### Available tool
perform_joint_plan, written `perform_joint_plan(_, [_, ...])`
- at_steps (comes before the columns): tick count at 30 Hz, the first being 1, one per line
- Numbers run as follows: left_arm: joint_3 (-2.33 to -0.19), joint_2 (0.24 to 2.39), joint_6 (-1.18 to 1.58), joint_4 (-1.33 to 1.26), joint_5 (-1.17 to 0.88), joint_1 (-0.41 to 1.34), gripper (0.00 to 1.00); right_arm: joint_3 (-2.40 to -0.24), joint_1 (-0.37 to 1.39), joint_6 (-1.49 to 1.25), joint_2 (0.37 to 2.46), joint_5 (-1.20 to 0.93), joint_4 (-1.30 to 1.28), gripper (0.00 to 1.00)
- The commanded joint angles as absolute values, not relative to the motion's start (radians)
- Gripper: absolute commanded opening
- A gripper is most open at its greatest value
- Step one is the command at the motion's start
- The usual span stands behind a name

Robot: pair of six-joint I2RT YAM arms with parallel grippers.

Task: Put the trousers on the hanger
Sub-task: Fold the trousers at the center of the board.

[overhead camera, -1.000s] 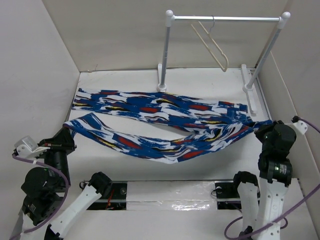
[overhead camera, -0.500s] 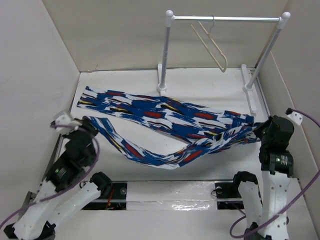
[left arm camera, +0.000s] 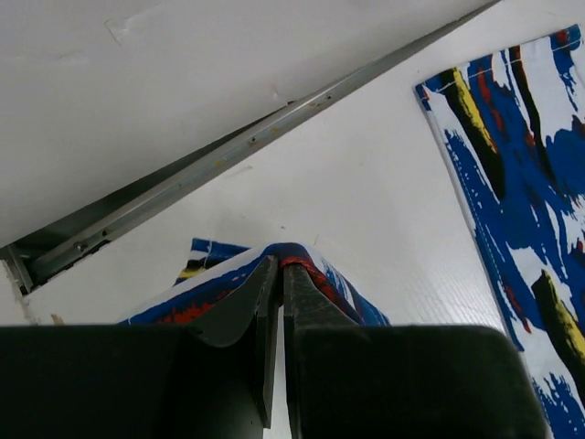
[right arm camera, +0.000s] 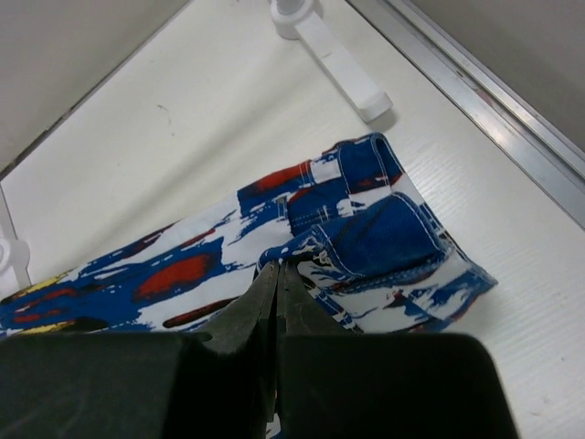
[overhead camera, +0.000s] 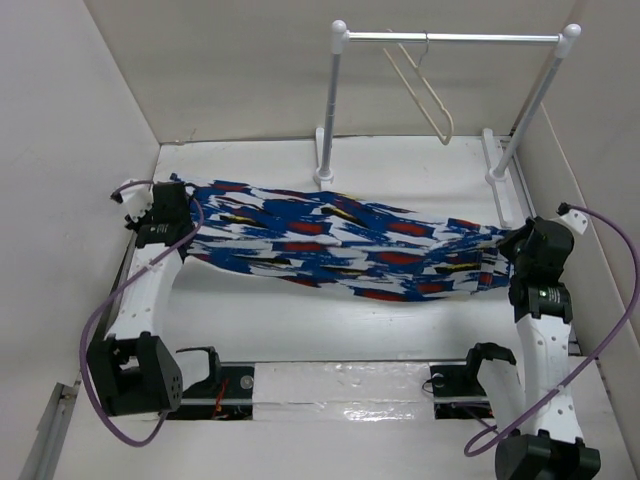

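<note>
The royal blue trousers (overhead camera: 340,245), streaked white, red, black and yellow, stretch across the table from left to right, folded lengthwise. My left gripper (overhead camera: 183,222) is shut on the trousers' left end, and fabric (left arm camera: 302,265) bulges over its fingertips (left arm camera: 277,261). At the right, my right gripper (overhead camera: 508,250) is shut on the waist end, pinching a fold (right arm camera: 366,238) beside its closed tips (right arm camera: 277,267). The cream hanger (overhead camera: 425,90) hangs by its hook from the rail at the back, apart from the trousers.
A white two-post rail stand (overhead camera: 450,38) rises at the back, its feet (overhead camera: 500,185) on the table next to the trousers' right end. White walls close in on the left, back and right. A metal strip (left arm camera: 256,137) runs along the table's left edge.
My left arm has swung down and back, carrying the trousers' left end with it. The sagging lower leg now lies over the upper one. The right gripper moved slightly back.
</note>
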State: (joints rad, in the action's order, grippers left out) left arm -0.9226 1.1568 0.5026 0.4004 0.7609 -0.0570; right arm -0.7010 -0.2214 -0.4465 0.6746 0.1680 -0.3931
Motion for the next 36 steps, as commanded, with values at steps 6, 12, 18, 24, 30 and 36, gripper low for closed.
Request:
perform_joint_plan(6, [-1.153, 1.359, 0.436, 0.327, 0.833, -0.067, 0.0, -0.721, -0.219, -0.472, 0.817, 0.16, -0.141, 0.0])
perform_joint_plan(12, [-1.316, 1.575, 0.394, 0.333, 0.905, -0.058, 0.0, -0.758, -0.219, -0.469, 0.961, 0.161, -0.072, 0.0])
perform_joint_plan(18, [-1.518, 1.779, 0.307, 0.327, 0.983, 0.014, 0.0, -0.81, -0.21, -0.462, 1.089, 0.143, -0.011, 0.0])
perform_joint_plan(24, [-1.733, 1.994, 0.23, 0.302, 0.949, 0.023, 0.0, -0.908, -0.21, -0.474, 1.297, 0.173, 0.054, 0.0])
perform_joint_plan(30, [-1.98, 2.216, 0.192, 0.316, 0.898, 0.023, 0.19, -1.006, -0.179, -0.476, 1.502, 0.209, 0.058, 0.0])
perform_joint_plan(36, [-2.011, 2.185, 0.279, 0.362, 0.801, -0.029, 0.74, -1.077, -0.16, -0.509, 1.554, 0.166, 0.077, 0.65])
